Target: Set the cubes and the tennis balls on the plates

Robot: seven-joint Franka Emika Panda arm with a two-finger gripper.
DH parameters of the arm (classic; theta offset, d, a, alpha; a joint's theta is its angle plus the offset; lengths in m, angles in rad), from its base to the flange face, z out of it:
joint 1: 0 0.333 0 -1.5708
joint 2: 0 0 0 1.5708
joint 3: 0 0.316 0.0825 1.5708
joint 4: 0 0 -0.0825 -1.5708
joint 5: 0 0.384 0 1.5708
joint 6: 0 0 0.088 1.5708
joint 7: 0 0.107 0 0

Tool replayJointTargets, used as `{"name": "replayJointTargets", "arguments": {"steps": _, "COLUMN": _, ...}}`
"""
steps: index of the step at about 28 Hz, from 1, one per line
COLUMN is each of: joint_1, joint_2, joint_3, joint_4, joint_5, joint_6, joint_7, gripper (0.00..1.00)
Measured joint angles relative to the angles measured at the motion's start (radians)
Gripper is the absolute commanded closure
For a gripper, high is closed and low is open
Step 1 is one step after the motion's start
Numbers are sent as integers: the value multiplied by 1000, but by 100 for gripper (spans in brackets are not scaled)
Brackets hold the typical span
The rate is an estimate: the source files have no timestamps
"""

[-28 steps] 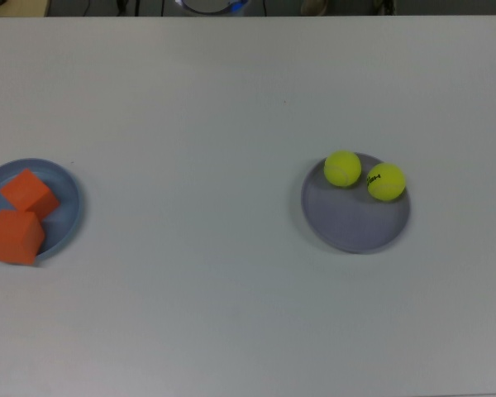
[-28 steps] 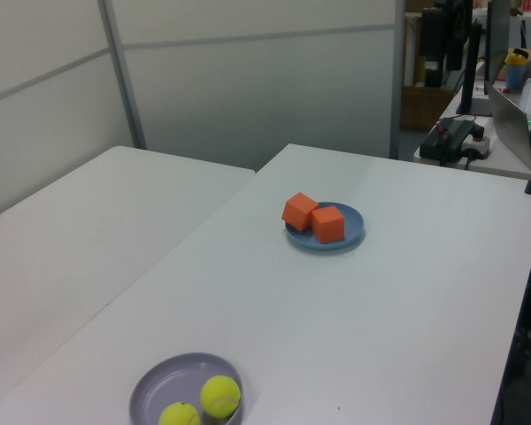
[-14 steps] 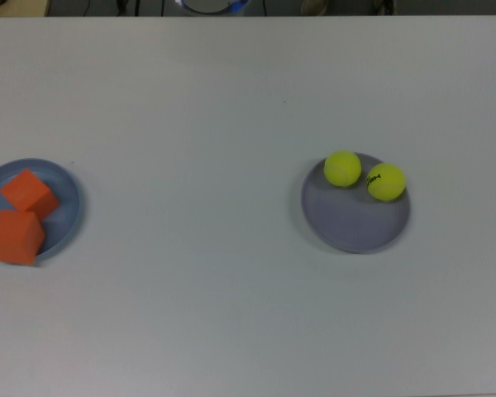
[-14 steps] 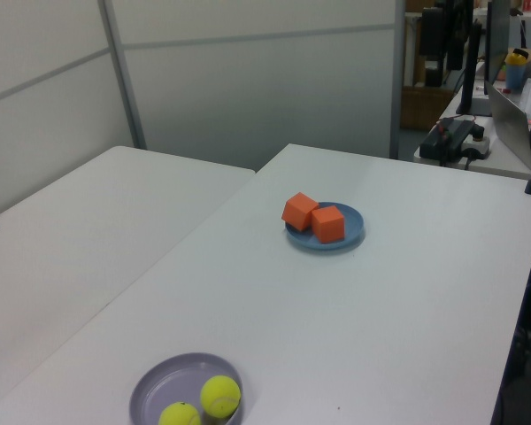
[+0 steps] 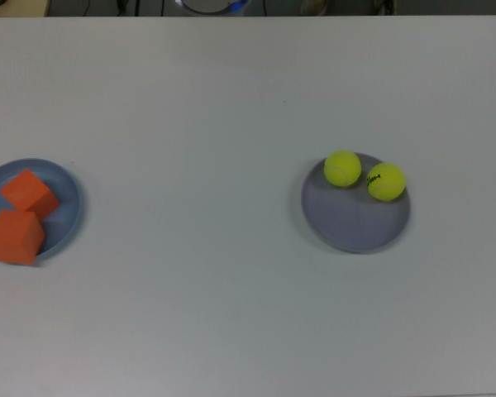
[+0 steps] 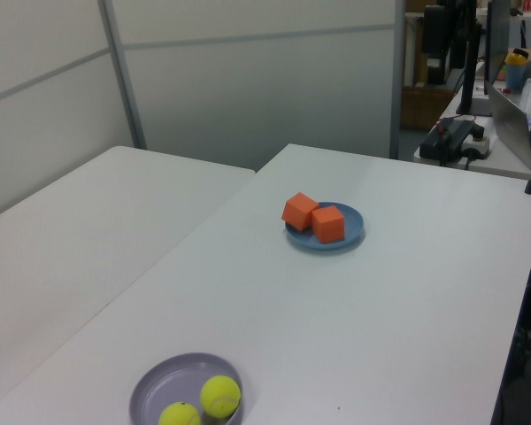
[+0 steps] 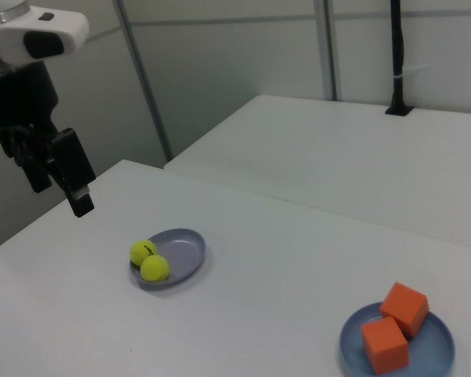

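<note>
Placement appears complete, so the step in hand is, on my judgement, a clean withdrawal: the arm should keep high and well away from both plates so nothing is nudged off a rim.

Top view: the light blue plate (image 5: 69,192) sits at 9 o'clock on the white table (image 5: 231,99), cut by the frame edge. It holds both orange cubes (image 5: 29,193), one just beside the other; the nearer one overhangs the plate's rim at 6 o'clock. The lavender-grey plate (image 5: 351,223) lies at 3 o'clock, well apart, with both tennis balls (image 5: 342,168) along its rim at 12 to 1 o'clock, just beside each other.

Left view: the same arrangement, blue plate at centre with cubes touching or nearly so, grey plate at 7 o'clock with the balls at its near edge. The gripper is in sight at the top right.

Right view: the gripper (image 7: 56,171) hangs at 10 o'clock, raised well above the table and clear of the grey plate. Its fingers stand apart and nothing is held between them.
</note>
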Motion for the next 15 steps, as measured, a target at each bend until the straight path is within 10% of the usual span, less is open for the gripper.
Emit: {"name": "replayJointTargets", "arguments": {"steps": 15, "joint_1": -12, "joint_2": 0, "joint_3": -31, "joint_4": 0, "joint_5": 0, "joint_6": 0, "joint_7": 0, "gripper": 0}}
